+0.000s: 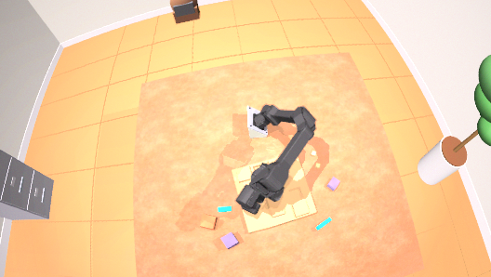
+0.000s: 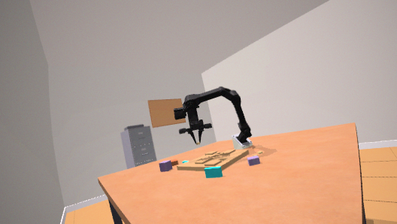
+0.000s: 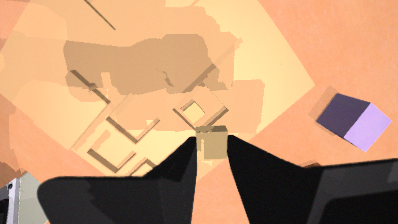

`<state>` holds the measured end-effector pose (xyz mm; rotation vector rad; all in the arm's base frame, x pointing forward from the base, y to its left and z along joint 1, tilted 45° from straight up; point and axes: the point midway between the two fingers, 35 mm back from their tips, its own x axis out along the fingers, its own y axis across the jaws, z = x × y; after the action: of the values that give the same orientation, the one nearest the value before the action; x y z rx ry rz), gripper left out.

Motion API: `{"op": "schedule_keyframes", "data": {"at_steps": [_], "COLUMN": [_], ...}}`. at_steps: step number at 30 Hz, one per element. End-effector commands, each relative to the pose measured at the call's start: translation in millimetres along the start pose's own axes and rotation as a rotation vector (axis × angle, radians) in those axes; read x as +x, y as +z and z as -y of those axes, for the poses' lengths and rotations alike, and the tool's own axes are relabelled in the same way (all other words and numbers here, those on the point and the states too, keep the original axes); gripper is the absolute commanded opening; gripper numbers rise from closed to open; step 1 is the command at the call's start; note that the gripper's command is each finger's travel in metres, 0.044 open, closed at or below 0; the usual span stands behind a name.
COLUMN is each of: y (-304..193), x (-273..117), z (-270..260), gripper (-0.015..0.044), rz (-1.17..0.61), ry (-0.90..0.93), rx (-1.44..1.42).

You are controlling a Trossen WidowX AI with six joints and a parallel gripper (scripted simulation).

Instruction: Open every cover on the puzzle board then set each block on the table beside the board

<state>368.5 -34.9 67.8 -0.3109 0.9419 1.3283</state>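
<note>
Pincer grips a small tan block above the puzzle board

The puzzle board [image 1: 253, 226] [image 2: 184, 168] [image 3: 280, 65] lies flat on the table [image 1: 177, 116] [image 2: 282, 188] [image 3: 350, 30], partly hidden from the top by the black arm [image 1: 290, 151] [image 2: 219, 92]. Raised pieces and slots mark its face; I cannot tell which covers are open. Over it, the pincer [image 2: 198, 143] [image 3: 211, 142] points down, closed on a small tan block [image 3: 214, 145], held well clear of the board.

Around the board, all apart from it, sit two purple blocks, one [image 1: 230, 241] [image 2: 165, 166] [image 3: 354, 121] near an orange block [image 1: 208, 222] [image 2: 174, 162], the other [image 1: 333, 183] [image 2: 253, 160] on the opposite side. One cyan block [image 1: 224, 209] [image 2: 185, 161] is near the orange one; another cyan block [image 1: 324, 223] [image 2: 213, 172] lies beyond a corner. Two small pale cubes, one [image 1: 313, 152] near the other [image 1: 318, 165], rest between the arm's shadow and the board.

Farther out stand a grey cabinet [image 1: 25, 188] [image 2: 140, 146] and a potted plant [image 1: 434, 164].
</note>
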Motion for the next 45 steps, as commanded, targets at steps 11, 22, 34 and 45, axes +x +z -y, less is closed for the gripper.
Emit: {"op": "schedule_keyframes", "data": {"at_steps": [11,22,34,45], "y": [-51.5,-94.2,-141.7,-179.1], "x": [-0.1,1.9,6.4,11.8], "z": [22.1,32.8,39.1,40.1], "gripper": [0.008,0.008,0.008,0.008], "rz": [-0.008,-0.005,0.003,0.014], "ry": [-0.003,0.001,0.008,0.014], "rx": [-0.008,-0.009,-0.013,-0.017]}}
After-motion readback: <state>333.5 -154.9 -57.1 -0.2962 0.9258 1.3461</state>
